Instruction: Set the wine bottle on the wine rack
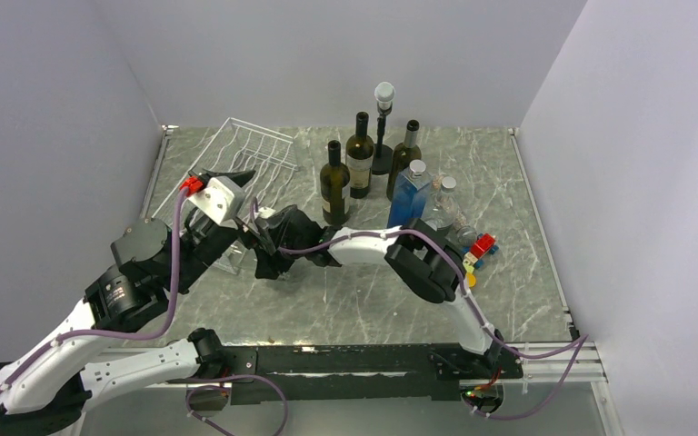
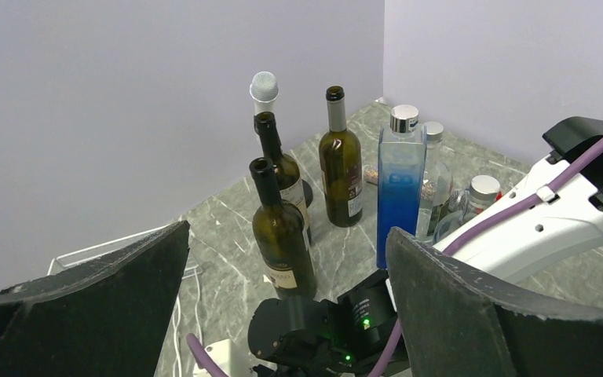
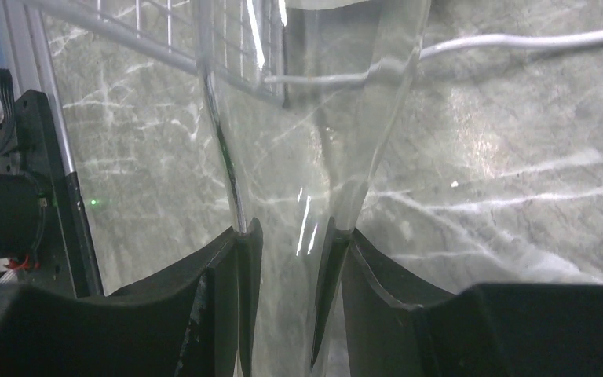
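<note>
The clear glass wine bottle (image 3: 314,118) is clamped at its narrow neck by the right gripper (image 3: 290,243), which leaves the wide body free to be laid on wire; the body reaches a near corner of the white wire wine rack (image 3: 165,47) (contact with the wires cannot be told). The left gripper (image 2: 288,236) is held wide open and empty beside it, probably in reserve for steadying.

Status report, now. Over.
Left tool open, over the wine rack. Right tool shut on neck of clear wine bottle, bottle at rack's edge. Left arm crowding the rack.
</note>
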Controlling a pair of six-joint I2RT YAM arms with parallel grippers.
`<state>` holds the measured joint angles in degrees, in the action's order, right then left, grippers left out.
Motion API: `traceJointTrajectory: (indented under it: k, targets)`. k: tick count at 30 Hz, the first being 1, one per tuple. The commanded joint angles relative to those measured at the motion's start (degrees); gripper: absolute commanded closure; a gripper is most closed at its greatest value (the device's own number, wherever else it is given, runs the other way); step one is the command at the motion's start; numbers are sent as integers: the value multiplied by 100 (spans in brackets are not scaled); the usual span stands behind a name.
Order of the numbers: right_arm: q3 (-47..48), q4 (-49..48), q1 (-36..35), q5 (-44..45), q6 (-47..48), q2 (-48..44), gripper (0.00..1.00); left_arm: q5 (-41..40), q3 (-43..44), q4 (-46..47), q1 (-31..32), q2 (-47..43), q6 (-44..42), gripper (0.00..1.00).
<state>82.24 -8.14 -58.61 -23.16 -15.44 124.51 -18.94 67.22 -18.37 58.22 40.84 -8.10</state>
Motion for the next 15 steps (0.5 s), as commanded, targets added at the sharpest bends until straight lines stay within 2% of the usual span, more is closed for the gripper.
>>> traceJointTrajectory:
  k: [1,15]
  targets:
    - [803,-1301,-28,-245,57,-129,100,-127,138,108,23,-33,112,1]
    - [1557,-1330,-62,-380,-307,450,100,-222,160,-72,23,-19,311,1]
